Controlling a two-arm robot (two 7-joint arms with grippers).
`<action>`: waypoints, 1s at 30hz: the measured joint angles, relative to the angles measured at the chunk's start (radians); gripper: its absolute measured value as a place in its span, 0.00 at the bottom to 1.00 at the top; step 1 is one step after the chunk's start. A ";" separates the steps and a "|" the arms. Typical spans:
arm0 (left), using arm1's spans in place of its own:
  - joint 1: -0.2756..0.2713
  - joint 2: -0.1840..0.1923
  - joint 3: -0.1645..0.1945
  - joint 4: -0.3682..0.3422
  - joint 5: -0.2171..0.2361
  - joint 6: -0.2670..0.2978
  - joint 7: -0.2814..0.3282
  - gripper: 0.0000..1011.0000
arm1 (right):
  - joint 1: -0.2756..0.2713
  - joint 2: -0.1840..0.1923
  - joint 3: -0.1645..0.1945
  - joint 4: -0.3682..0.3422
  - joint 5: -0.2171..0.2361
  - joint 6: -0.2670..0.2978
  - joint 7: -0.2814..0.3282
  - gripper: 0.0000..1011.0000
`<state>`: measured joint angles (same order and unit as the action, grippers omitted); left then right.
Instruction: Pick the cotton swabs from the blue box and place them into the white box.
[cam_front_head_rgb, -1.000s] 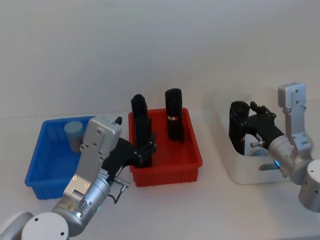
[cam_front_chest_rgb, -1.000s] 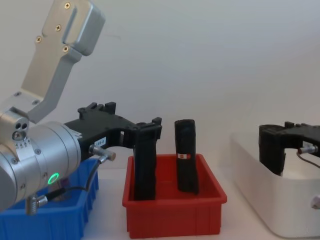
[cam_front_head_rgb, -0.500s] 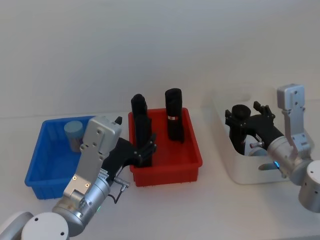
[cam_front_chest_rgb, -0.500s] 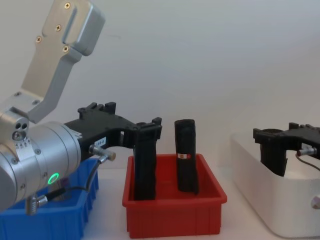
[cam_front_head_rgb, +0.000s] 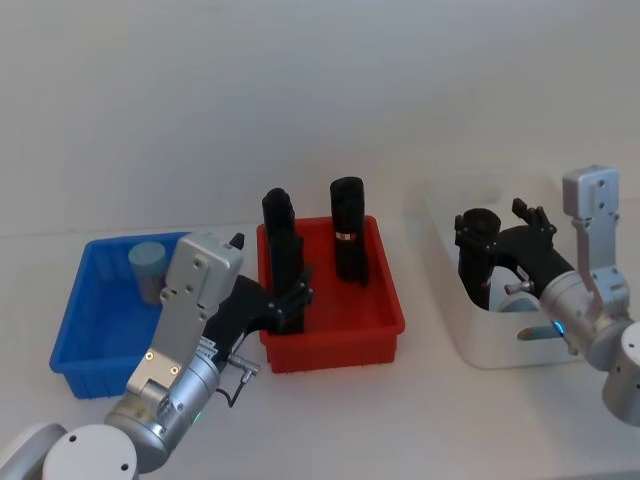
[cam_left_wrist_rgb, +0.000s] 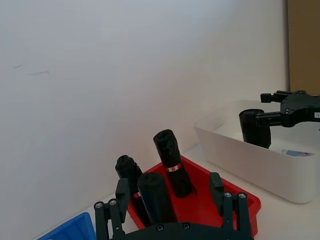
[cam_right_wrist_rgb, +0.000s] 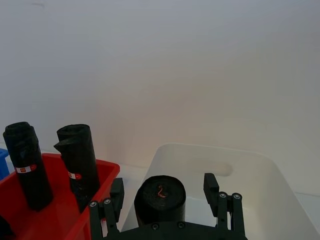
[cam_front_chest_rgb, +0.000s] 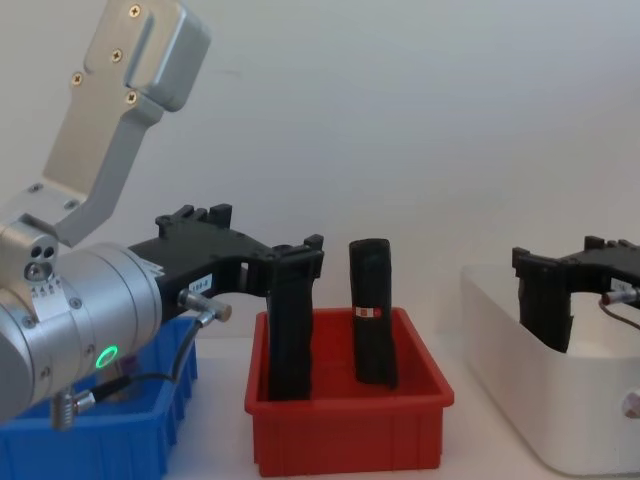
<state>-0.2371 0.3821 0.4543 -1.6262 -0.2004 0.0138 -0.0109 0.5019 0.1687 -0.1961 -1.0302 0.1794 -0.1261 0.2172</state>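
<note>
One jar of cotton swabs (cam_front_head_rgb: 150, 268) with a pale blue lid stands in the back of the blue box (cam_front_head_rgb: 72, 318) at the left. The white box (cam_front_head_rgb: 500, 348) is at the right. My right gripper (cam_front_head_rgb: 492, 224) hangs over it, open, with a black roll (cam_right_wrist_rgb: 160, 199) standing between its spread fingers (cam_right_wrist_rgb: 214, 192). My left gripper (cam_front_head_rgb: 292, 298) reaches over the red bin (cam_front_head_rgb: 330, 345), open, its fingers (cam_left_wrist_rgb: 231, 207) either side of a black roll (cam_left_wrist_rgb: 154, 196).
The red bin (cam_front_chest_rgb: 345, 425) sits between the two boxes and holds upright black rolls (cam_front_head_rgb: 348, 240). A small pale blue and white item (cam_left_wrist_rgb: 296, 153) lies on the white box's floor. Bare table lies in front of the bins.
My right gripper was shut on the black roll in the white box and has opened, then drawn slightly to the right. The left arm has not moved.
</note>
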 joint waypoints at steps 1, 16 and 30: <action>0.000 0.000 0.000 0.000 0.000 0.000 0.000 0.99 | 0.000 0.000 0.000 -0.001 0.000 0.000 0.000 0.99; 0.000 0.000 0.000 0.000 0.000 0.000 0.000 0.99 | -0.007 0.003 0.002 -0.013 0.002 0.001 -0.001 0.99; 0.000 0.000 0.000 0.000 0.000 0.000 0.000 0.99 | -0.009 0.004 0.003 -0.017 0.002 0.001 -0.002 0.99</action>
<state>-0.2372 0.3821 0.4542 -1.6262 -0.2003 0.0138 -0.0109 0.4932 0.1726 -0.1930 -1.0474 0.1817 -0.1248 0.2154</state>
